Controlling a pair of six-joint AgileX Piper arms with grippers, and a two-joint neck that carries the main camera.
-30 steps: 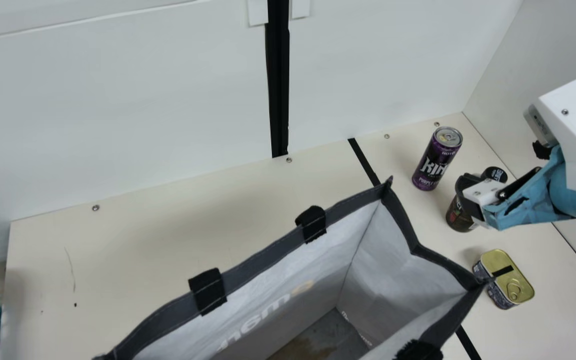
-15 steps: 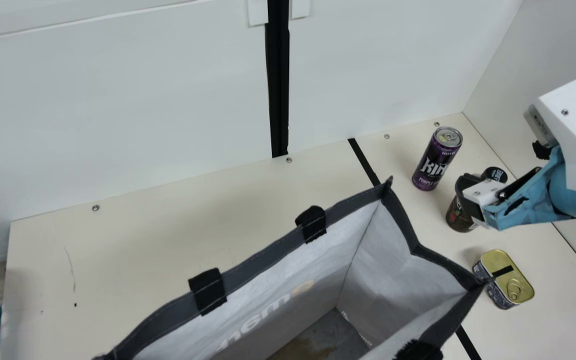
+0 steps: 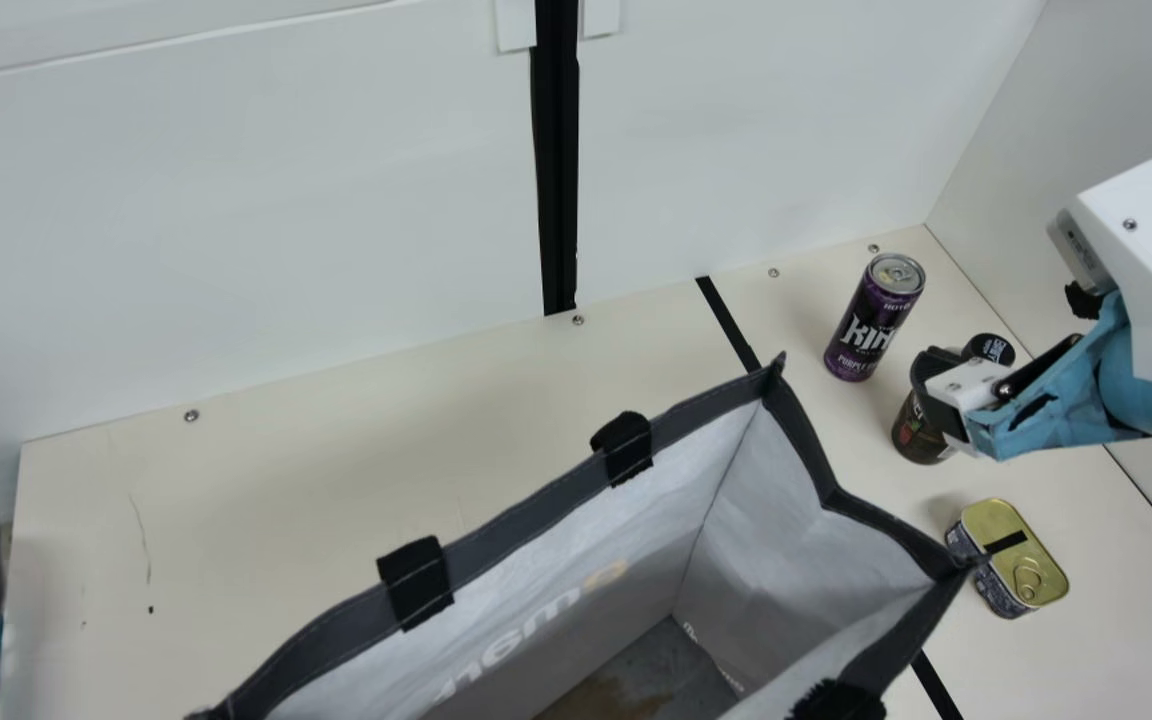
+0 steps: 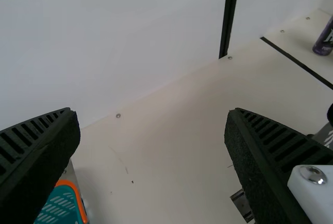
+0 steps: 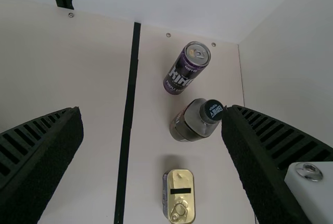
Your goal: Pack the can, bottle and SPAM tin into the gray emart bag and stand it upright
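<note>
- The step in hand looks like the first pick: the can (image 3: 872, 322), the bottle (image 5: 190, 125) and the SPAM tin (image 3: 1016, 560) all stand outside the gray emart bag (image 3: 821, 440).
- The right pincer (image 5: 153, 112) is released, its fingers wide apart, nothing between them; the left pincer (image 4: 152, 114), by the surface's left edge, is likewise spread and unloaded.
- The can is nearest the surface's far right corner, the bottle comes next along the right edge, and the tin lies flat nearer the front, just beside the bag's corner.
- For the bottle, the right pincer would best centre over it before lowering, since one finger overlaps the cap in its wrist view; a crooked descent could tip it.
- Lifting well above the bag's rim should matter, as the soft wall could snag or fold; the left pincer might steady it.
- The bag already stands upright, mouth open.
- The cream surface (image 3: 286, 500) meets white walls behind and at right; a teal basket (image 4: 60, 208) sits beyond its left edge.
</note>
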